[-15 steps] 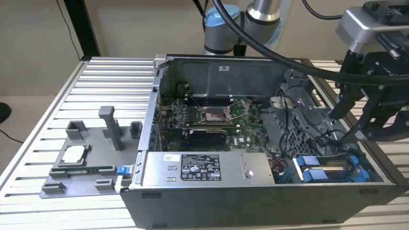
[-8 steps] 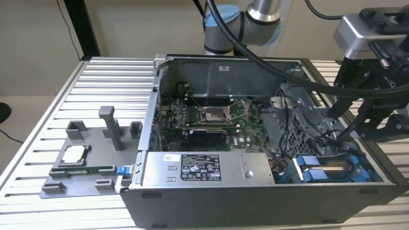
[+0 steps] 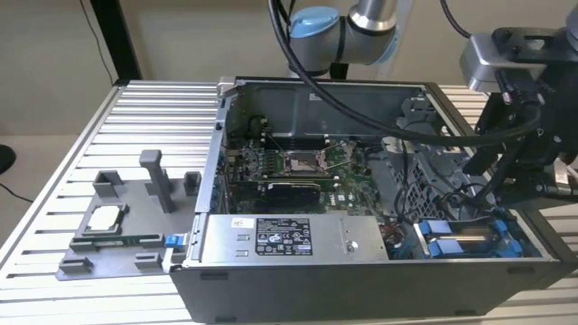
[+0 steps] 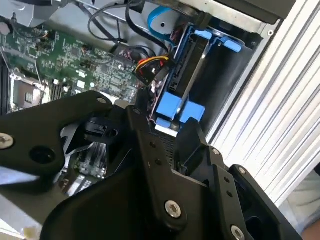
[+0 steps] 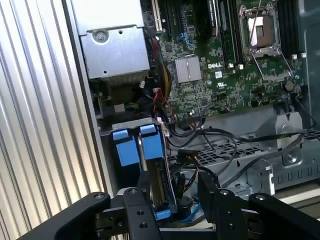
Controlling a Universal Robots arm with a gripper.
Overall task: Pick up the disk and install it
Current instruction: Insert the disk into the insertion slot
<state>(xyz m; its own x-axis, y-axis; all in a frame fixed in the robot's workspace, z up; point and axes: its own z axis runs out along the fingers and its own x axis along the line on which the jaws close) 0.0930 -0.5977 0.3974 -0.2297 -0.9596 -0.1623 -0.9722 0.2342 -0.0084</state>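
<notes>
The disk [image 3: 472,240], silver-grey in bright blue carrier rails, stands on edge in the drive bay at the front corner of the open computer case [image 3: 361,288], on the exterior view's right. In the first wrist view its blue tabs [image 5: 136,146] point away from my gripper [image 5: 175,205]. My gripper hangs just above the bay, open. One finger [image 5: 137,212] is right beside the disk's edge and the other finger [image 5: 216,200] stands apart from it. In the second wrist view the disk [image 4: 186,85] lies just beyond my gripper [image 4: 172,145].
A large grey box with a label [image 3: 280,237] sits beside the bay. The green motherboard [image 3: 298,166] and loose cables [image 5: 220,145] lie deeper in the case. A grey fixture [image 3: 118,230] with a small silver chip [image 3: 104,217] rests on the slatted table [image 3: 153,122].
</notes>
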